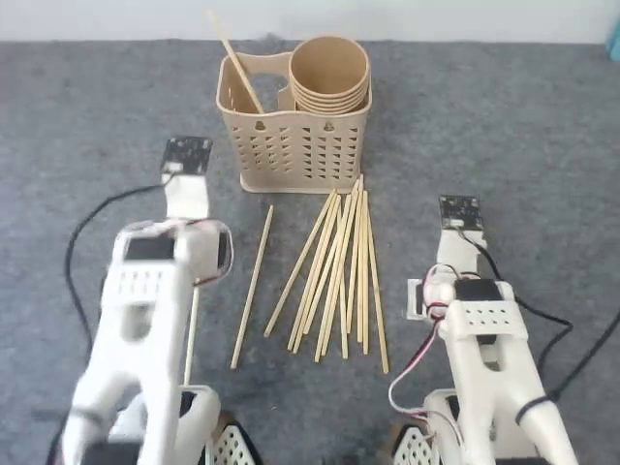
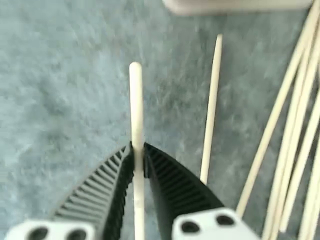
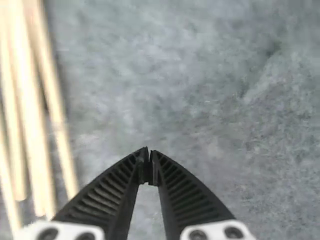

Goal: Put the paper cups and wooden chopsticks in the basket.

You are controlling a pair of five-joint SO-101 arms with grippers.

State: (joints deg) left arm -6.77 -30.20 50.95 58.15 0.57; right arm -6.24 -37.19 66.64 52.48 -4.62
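Note:
The beige slotted basket (image 1: 291,145) stands at the far middle of the carpet. It holds a stack of paper cups (image 1: 329,73) and one leaning chopstick (image 1: 237,63). My left gripper (image 2: 137,150) is shut on a wooden chopstick (image 2: 135,105) that points toward the basket; part of it shows under the left arm (image 1: 191,334). One single chopstick (image 1: 252,286) lies just right of it. Several more chopsticks (image 1: 339,271) lie fanned out in front of the basket. To their right, my right gripper (image 3: 149,156) is shut and holds nothing, low over bare carpet.
Grey carpet (image 1: 523,126) covers the table, with free room on both sides of the basket. The basket's base (image 2: 240,5) lies ahead of the left gripper. Some of the fanned chopsticks (image 3: 30,110) lie close beside the right gripper.

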